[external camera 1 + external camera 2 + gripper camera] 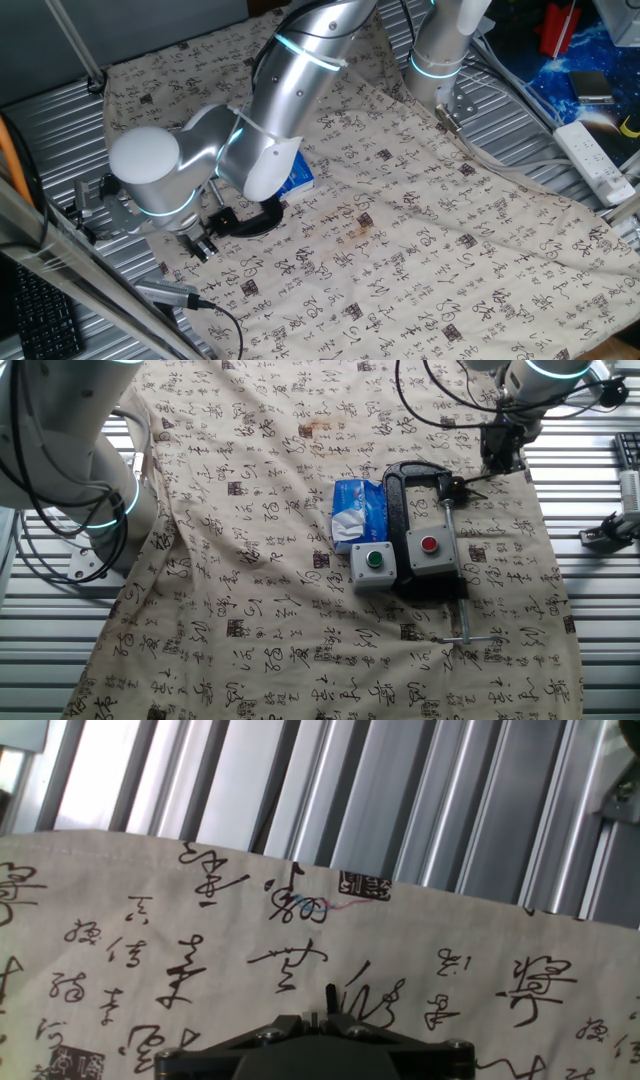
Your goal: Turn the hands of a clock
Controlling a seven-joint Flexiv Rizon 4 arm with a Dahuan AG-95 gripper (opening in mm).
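The small black clock [455, 487] sits in the jaw of a black C-clamp [398, 495] on the patterned cloth. One thin black hand [474, 480] reaches from its hub towards my gripper [497, 463], which hangs just to the right of the clamp jaw. In the hand view my gripper [318, 1017] has its jaws nearly together, and a thin black needle [329, 992] pokes up past the fingertips. In one fixed view my gripper [203, 245] is low over the cloth, just left of the clamp [255, 220]. The clock's hub is hidden there.
A blue-and-white carton [358, 512] lies left of the clamp. Two grey boxes, one with a green button [372, 565] and one with a red button [430, 550], stand in front of it. The clamp's silver rod [457, 585] runs forward. The cloth's edge and ribbed metal table [400, 800] lie just beyond.
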